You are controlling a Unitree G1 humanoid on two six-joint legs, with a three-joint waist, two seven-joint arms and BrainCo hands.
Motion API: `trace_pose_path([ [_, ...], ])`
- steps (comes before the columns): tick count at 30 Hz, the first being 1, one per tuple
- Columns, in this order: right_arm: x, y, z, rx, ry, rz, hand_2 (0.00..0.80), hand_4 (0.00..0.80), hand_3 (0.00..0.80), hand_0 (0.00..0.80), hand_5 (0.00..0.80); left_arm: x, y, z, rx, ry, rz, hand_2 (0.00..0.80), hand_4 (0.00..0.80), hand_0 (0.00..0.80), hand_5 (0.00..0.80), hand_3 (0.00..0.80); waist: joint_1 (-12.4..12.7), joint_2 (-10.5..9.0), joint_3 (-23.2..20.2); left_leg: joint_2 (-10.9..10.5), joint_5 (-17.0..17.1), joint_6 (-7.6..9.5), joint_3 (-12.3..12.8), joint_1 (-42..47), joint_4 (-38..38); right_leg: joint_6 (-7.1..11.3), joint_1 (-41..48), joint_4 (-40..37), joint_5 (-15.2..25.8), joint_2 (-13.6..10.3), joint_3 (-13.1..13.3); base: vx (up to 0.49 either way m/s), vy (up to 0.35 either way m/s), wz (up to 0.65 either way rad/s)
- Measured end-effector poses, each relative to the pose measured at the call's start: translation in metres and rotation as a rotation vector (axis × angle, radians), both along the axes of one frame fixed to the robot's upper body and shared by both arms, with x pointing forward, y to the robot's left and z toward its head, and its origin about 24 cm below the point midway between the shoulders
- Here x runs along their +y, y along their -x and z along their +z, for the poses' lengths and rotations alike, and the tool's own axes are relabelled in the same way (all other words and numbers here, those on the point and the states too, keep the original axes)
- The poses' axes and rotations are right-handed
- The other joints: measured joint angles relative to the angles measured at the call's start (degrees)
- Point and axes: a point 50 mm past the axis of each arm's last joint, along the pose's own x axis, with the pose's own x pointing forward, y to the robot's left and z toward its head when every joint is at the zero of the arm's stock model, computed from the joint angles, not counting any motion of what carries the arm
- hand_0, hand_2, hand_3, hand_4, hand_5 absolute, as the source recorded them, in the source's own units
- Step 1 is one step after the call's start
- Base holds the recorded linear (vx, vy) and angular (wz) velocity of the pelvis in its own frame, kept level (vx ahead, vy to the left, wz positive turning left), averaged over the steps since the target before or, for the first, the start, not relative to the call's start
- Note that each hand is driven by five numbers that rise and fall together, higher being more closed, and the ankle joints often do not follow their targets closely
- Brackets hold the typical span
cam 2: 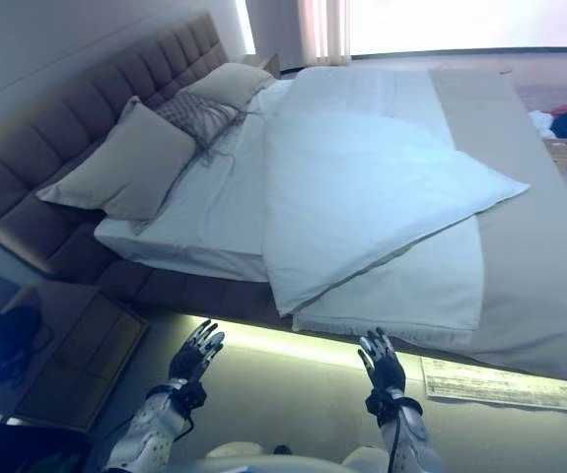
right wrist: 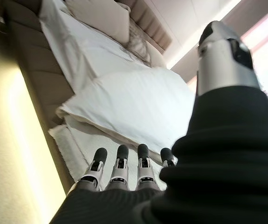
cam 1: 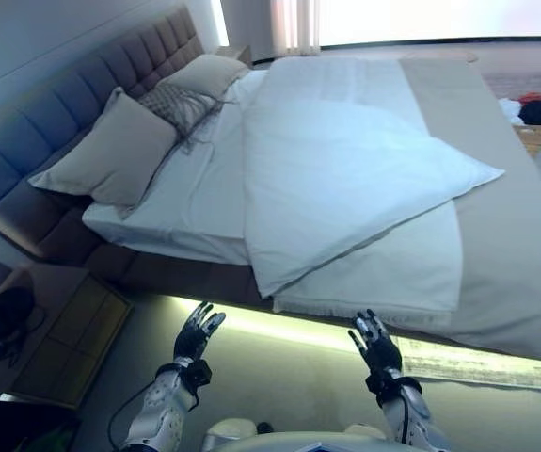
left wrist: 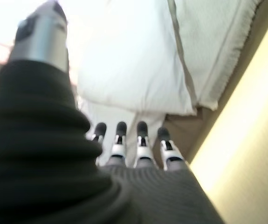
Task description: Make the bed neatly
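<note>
A bed (cam 1: 54, 141) with a padded headboard lies ahead. A white duvet (cam 1: 345, 179) is folded back in a skewed triangle, its corner hanging over the near edge (cam 1: 270, 282). A white sheet (cam 1: 195, 188) is bare beside it. A beige cover (cam 1: 515, 217) lies at the foot end. Three pillows (cam 1: 110, 151) lean at the headboard. My left hand (cam 1: 198, 331) and right hand (cam 1: 375, 345) are open and empty, held above the floor short of the bed's near edge. The duvet also shows in the right wrist view (right wrist: 138, 102).
A wooden nightstand (cam 1: 54, 339) with a dark object (cam 1: 2, 320) stands at the near left. A lit strip (cam 1: 289, 330) runs under the bed's edge. A basket with clothes (cam 1: 533, 118) stands at the far right. A patterned rug (cam 1: 477, 363) lies on the floor.
</note>
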Motion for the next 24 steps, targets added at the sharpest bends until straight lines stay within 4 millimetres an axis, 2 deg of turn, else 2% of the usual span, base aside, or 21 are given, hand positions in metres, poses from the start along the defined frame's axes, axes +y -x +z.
trace_pose_path([
  [2,0.002,0.004,-0.002,0.002,-0.015,0.008,0.000,0.000,0.000,0.000,0.000,0.005,0.000,0.002,-0.009,-0.006,0.007,0.000,0.000,0.000,0.000,0.000,0.90,0.17,0.75,1.19,0.00,0.10,-0.84,1.74,-0.95,0.24,-1.55,1.78,3.41,0.65,0.15,0.255,-0.137,-0.20],
  [3,0.004,0.002,-0.001,-0.009,-0.022,0.018,0.000,0.000,0.000,0.000,0.000,0.008,0.000,0.004,-0.015,-0.009,0.024,0.000,0.000,0.000,0.000,0.000,1.02,-0.27,1.24,1.38,0.00,0.12,-1.01,1.90,-1.25,1.26,-1.42,-0.91,3.14,1.28,0.74,0.329,-0.258,-0.40],
  [5,0.006,-0.005,0.003,-0.036,-0.029,0.032,0.000,0.000,0.000,0.000,0.000,0.018,-0.005,0.009,-0.027,-0.040,0.037,0.000,0.000,0.000,0.000,0.000,0.95,-2.72,2.37,1.24,0.02,0.15,-1.61,0.81,-1.18,3.23,-3.34,-8.00,3.52,2.35,1.48,0.373,-0.251,-0.36],
  [7,0.005,-0.012,0.006,-0.059,-0.033,0.027,0.000,0.000,0.000,0.000,0.000,0.018,-0.011,0.011,-0.030,-0.042,0.028,0.000,0.000,0.000,0.000,0.000,0.09,-3.62,3.08,1.38,0.10,0.29,-3.55,-0.22,-1.13,5.66,-5.94,-15.62,5.66,2.60,1.42,0.393,-0.184,-0.24],
  [9,0.005,-0.019,0.007,-0.063,-0.030,0.027,0.000,0.000,0.000,0.000,0.000,0.015,-0.016,0.012,-0.039,-0.030,0.025,0.000,0.000,0.000,0.000,0.000,-0.92,-3.23,3.49,2.76,-0.28,-0.33,-4.46,-0.14,-1.39,6.98,-6.28,-23.46,11.60,3.12,1.11,0.414,-0.152,-0.07],
  [10,0.004,-0.020,0.005,-0.053,-0.031,0.020,0.000,0.000,0.000,0.000,0.000,0.013,-0.017,0.011,-0.039,-0.025,0.019,0.000,0.000,0.000,0.000,0.000,-1.16,-3.32,3.42,3.68,-0.70,-1.01,-4.78,0.20,-1.59,7.08,-4.81,-26.76,14.96,3.66,0.00,0.428,-0.178,0.09],
  [11,0.002,-0.018,0.001,-0.034,-0.028,0.010,0.000,0.000,0.000,0.000,0.000,0.011,-0.017,0.009,-0.035,-0.016,0.014,0.000,0.000,0.000,0.000,0.000,-1.13,-2.77,3.51,4.76,-0.88,-1.39,-6.00,1.10,-2.48,6.72,-2.71,-28.62,17.41,4.73,-1.77,0.414,-0.197,0.21],
  [12,-0.002,-0.015,-0.002,-0.012,-0.020,-0.002,0.000,0.000,0.000,0.000,0.000,0.008,-0.016,0.008,-0.030,-0.008,0.001,0.000,0.000,0.000,0.000,0.000,-1.23,-2.07,3.53,5.46,-0.83,-1.04,-6.68,2.36,-3.11,6.59,-1.32,-28.76,17.19,6.01,-2.49,0.502,-0.279,0.33],
  [14,-0.008,-0.009,-0.004,0.004,-0.003,-0.008,0.000,0.000,0.000,0.000,0.000,0.000,-0.014,0.005,-0.026,0.020,-0.015,0.000,0.000,0.000,0.000,0.000,-1.37,-2.05,3.79,5.02,-1.82,-0.78,-5.90,2.83,0.73,1.42,-1.08,-23.61,13.54,5.48,-2.86,0.485,-0.297,0.42],
  [15,-0.014,-0.005,-0.005,0.012,0.013,-0.016,0.000,0.000,0.000,0.000,0.000,-0.002,-0.011,0.004,-0.018,0.026,-0.018,0.000,0.000,0.000,0.000,0.000,-1.79,-2.24,3.84,5.03,-2.94,-0.73,-5.09,2.70,1.92,-0.43,-1.03,-20.60,11.40,5.23,-2.59,0.446,-0.301,0.52],
  [16,-0.018,-0.002,-0.006,0.019,0.021,-0.018,0.000,0.000,0.000,0.000,0.000,-0.001,-0.008,0.002,-0.009,0.027,-0.015,0.000,0.000,0.000,0.000,0.000,-2.37,-1.75,3.40,5.50,-4.68,-0.94,-5.48,3.39,1.77,-0.81,-1.22,-17.72,9.23,5.19,-2.38,0.428,-0.308,0.44],
  [17,-0.019,-0.003,-0.006,0.018,0.023,-0.024,0.000,0.000,0.000,0.000,0.000,0.001,-0.005,0.001,-0.002,0.021,-0.008,0.000,0.000,0.000,0.000,0.000,-2.43,-1.33,3.18,6.09,-5.58,-2.11,-5.61,4.00,1.60,-0.82,-2.00,-14.86,7.31,4.85,-1.97,0.368,-0.295,0.18],
  [20,-0.016,-0.003,-0.005,0.009,0.011,-0.016,0.000,0.000,0.000,0.000,0.000,0.008,0.000,-0.002,0.019,0.015,-0.003,0.000,0.000,0.000,0.000,0.000,-2.39,-1.43,2.79,6.82,-5.23,-4.32,-5.25,3.96,4.37,-1.36,-2.65,-11.76,3.89,5.87,-1.43,0.305,-0.285,0.07],
  [22,-0.017,-0.005,-0.004,-0.001,0.006,-0.015,0.000,0.000,0.000,0.000,0.000,0.008,-0.002,0.000,0.008,0.017,-0.025,0.000,0.000,0.000,0.000,0.000,-2.38,-2.75,2.67,6.67,-3.11,-5.61,-5.48,-0.32,12.73,-1.80,-1.74,-12.81,3.06,6.12,-1.11,0.284,-0.229,0.17],
  [24,-0.017,-0.009,-0.002,-0.010,0.006,-0.014,0.000,0.000,0.000,0.000,0.000,0.007,-0.001,-0.001,0.011,0.013,-0.046,0.000,0.000,0.000,0.000,0.000,-1.98,-3.97,2.02,6.64,2.09,-7.83,-5.72,-3.46,19.25,-2.06,0.30,-15.57,3.14,6.50,-1.11,0.195,-0.161,-0.07],
])
